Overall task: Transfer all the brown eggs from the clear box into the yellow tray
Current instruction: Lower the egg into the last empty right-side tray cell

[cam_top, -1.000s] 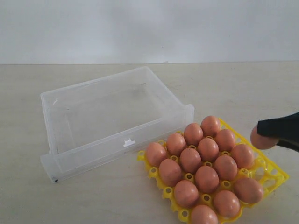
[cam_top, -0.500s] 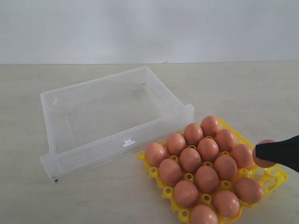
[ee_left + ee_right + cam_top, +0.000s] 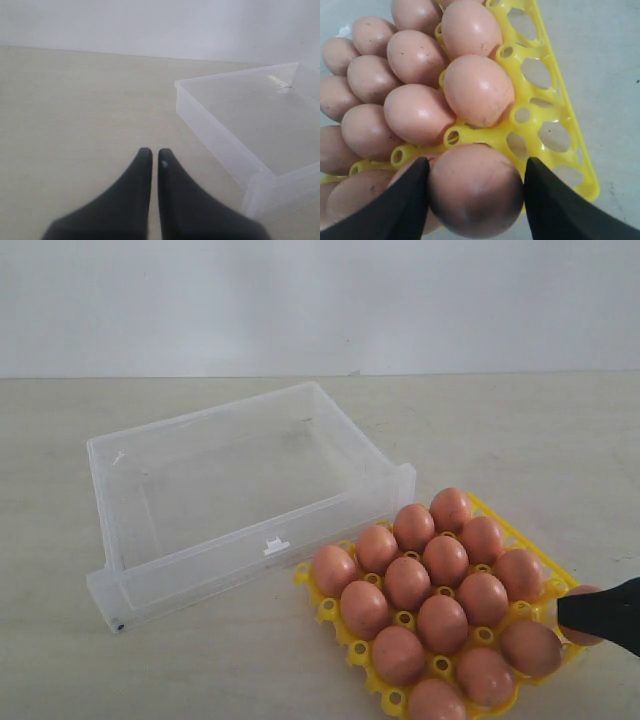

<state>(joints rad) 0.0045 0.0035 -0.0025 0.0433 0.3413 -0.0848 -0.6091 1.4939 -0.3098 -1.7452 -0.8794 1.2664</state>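
Observation:
The clear box lies at the left with no eggs showing in it. To its right the yellow tray holds several brown eggs packed in rows. My right gripper comes in from the right edge, low over the tray's near right corner, shut on one brown egg. In the right wrist view that egg sits between the two black fingers of the right gripper, just above the tray and next to seated eggs. My left gripper is shut on nothing, over bare table beside the clear box.
Several open cups run along the tray's outer row beside the held egg. A pale wall stands behind the beige table. The box has a small latch tab on its front wall, close to the tray's corner.
My right gripper has come down with the egg, from above the tray's right edge to low over its near right corner. The box and the seated eggs have not moved.

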